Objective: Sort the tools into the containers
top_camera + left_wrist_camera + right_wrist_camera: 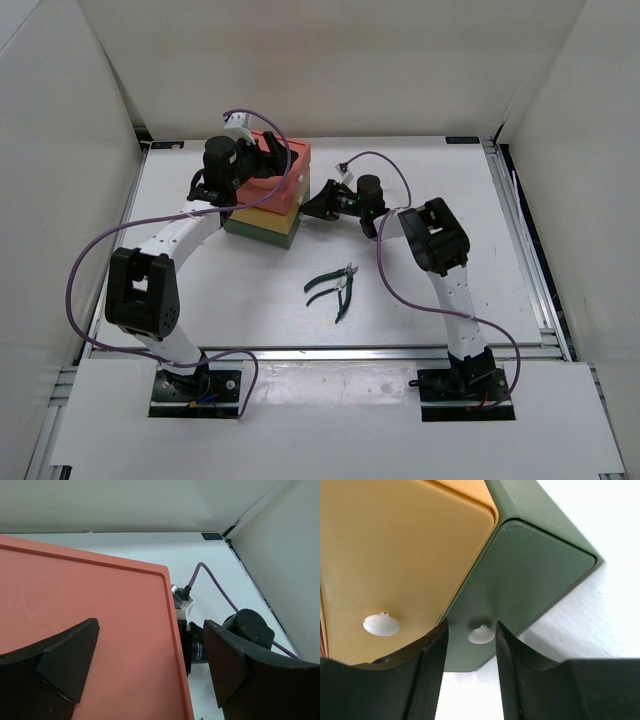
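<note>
White wall panels point(330, 70) enclose a white table point(450, 300) with a metal rail point(535, 290) along its right edge. Both arm bases are bolted at the near edge, and a purple cable point(95, 255) loops from each arm.

At the table's far left stand the three containers, stacked: salmon-red drawer point(100, 605) on top, yellow drawer point(395, 545) in the middle, dark green drawer point(535, 580) at the bottom and turned slightly out of line.

The left end effector point(150, 660) hovers over the salmon top with its jaws spread wide. One finger is above the lid and the other past its right edge, a pose judged to be for steadying the stack.

The right end effector point(470, 630) meets the stack low and from the front. Its jaws are narrowed and straddle the white knob point(481, 635) of the green drawer. A gap shows on one side, so no grip is made yet. The likely aim is to pull this drawer open.

The dark-green-handled pliers point(335, 285), apparently two pairs, lie together on the open table near its middle, well apart from the stack. No wrench or screwdriver shows in any view.
</note>
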You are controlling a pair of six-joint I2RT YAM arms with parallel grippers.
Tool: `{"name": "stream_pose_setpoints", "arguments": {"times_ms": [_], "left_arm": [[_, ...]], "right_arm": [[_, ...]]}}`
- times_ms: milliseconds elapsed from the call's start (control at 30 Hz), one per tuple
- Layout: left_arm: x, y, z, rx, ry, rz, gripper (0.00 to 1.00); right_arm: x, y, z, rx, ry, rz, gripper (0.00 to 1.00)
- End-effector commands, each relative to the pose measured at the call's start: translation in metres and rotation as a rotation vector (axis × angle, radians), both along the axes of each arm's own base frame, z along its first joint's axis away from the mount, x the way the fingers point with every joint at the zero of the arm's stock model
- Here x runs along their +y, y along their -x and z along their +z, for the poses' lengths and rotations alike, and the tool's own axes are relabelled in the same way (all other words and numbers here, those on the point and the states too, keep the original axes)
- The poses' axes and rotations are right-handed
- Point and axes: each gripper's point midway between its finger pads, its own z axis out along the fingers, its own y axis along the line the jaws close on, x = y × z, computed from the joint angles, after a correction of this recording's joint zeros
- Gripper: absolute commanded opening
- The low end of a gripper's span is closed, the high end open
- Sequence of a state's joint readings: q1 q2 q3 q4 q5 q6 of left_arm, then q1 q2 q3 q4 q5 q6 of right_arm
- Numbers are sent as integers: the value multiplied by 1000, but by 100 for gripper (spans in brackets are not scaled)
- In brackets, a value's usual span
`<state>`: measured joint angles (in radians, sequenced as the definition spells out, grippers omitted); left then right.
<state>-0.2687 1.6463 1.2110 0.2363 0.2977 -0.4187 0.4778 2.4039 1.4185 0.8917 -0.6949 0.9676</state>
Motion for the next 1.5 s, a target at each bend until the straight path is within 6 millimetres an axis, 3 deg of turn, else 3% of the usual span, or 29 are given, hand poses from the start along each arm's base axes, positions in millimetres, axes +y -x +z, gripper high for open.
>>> {"name": "stream_pose_setpoints", "arguments": {"times_ms": [0,533,833,1000,1100,1367,1400,1467], "left_arm": [[-5,29,-80,285,-64,-32,97],[-4,29,-80,287,-64,-29,97],[-4,30,-79,282,-68,-29,96],[-4,30,-80,286,-67,-30,97],[-3,30,-79,282,-72,-23,97],[2,24,-73,256,-95,0,97],[3,23,-72,253,-94,3,97],[3,26,-75,278,-102,4,98]], "right_arm": [[8,-4,10,-32,-37,19,44],[15,7,2,11,-84,53,42],[21,5,9,13,-126,75,30],[22,9,14,20,-160,93,8],[16,9,22,11,-182,85,0],[-18,18,24,20,-182,46,0],[-27,21,17,42,-175,34,0],[-37,23,25,20,-189,27,0]]}}
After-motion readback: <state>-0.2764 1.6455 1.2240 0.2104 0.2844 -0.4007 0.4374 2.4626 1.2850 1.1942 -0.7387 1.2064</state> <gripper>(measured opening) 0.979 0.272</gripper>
